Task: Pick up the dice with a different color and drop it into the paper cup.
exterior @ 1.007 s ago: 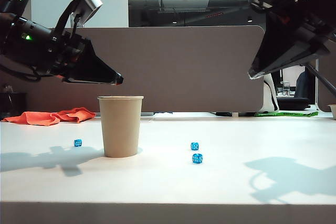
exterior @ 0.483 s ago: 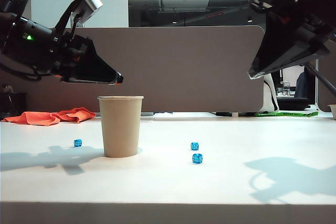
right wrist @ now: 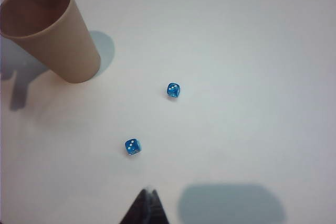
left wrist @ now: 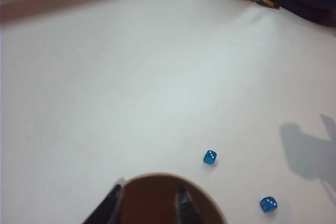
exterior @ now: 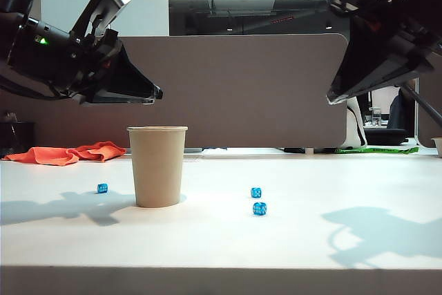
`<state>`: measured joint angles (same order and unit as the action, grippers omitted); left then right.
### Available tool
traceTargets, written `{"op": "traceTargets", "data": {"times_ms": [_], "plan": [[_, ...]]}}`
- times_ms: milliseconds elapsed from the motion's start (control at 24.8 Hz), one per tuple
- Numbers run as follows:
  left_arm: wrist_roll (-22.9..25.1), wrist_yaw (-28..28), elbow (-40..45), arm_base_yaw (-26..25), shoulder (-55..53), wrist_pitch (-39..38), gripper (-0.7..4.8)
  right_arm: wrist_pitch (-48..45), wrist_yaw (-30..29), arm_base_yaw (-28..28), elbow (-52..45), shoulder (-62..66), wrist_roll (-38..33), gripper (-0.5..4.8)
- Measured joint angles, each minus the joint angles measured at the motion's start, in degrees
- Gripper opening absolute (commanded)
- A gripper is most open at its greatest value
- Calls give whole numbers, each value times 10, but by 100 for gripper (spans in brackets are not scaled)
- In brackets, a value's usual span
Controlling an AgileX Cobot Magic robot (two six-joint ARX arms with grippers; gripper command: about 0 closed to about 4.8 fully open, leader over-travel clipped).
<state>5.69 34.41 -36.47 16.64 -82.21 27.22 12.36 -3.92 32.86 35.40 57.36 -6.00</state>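
The tan paper cup [exterior: 157, 167] stands upright left of the table's middle. My left gripper [exterior: 156, 92] hovers just above its rim, open. In the left wrist view the two dark fingertips [left wrist: 116, 193] stand apart over the cup's brown mouth [left wrist: 157, 205], and my left gripper [left wrist: 149, 196] holds nothing. The dice with a different color is not visible in any view; the cup's inside is dark. My right gripper [exterior: 331, 96] hangs high at the right, and my right gripper [right wrist: 148, 196] is shut and empty, well away from the cup [right wrist: 50, 30].
Blue dice lie on the white table: one left of the cup [exterior: 102, 188], two to its right [exterior: 256, 192] [exterior: 260, 208]. The pair also shows as blue dice [left wrist: 209, 157] [left wrist: 268, 205] and blue dice [right wrist: 173, 90] [right wrist: 132, 147]. An orange cloth [exterior: 69, 152] lies at the back left.
My left gripper has tilted and its tip has risen a little above the cup's rim. The cup, the blue dice and the right arm have not moved.
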Motion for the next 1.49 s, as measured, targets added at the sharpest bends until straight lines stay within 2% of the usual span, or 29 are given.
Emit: {"op": "traceTargets", "data": {"times_ms": [40,161,242,362,483,564,644,805,1007,1208,1490], "plan": [[0,0,0,0,0,0,116,0,0,0,0,0,0,-1],[0,0,0,1,0,0,24,0,0,0,0,0,0,-1],[-1,0,0,1,0,12,-5,-1,0,0,0,0,0,-1],[-2,-29,0,1,12,46,-5,-22,0,0,-1,0,18,-1],[-2,-89,0,1,42,49,-5,-62,14,0,-1,-2,33,-1],[-2,-100,0,-11,63,38,-5,-84,31,-2,-1,-2,47,-1],[-1,-101,0,-34,96,0,-5,-90,42,-4,-1,-5,68,-1],[0,-89,0,-114,168,-81,-5,-90,42,-30,-1,-38,92,-1],[0,-81,42,-190,287,-128,-5,-94,39,-109,-8,-105,103,-1],[24,-100,72,-190,375,-172,-5,-119,39,-153,-74,-172,103,-1],[26,-146,91,-189,451,-212,-5,-160,39,-192,-182,-323,47,-1]]}}
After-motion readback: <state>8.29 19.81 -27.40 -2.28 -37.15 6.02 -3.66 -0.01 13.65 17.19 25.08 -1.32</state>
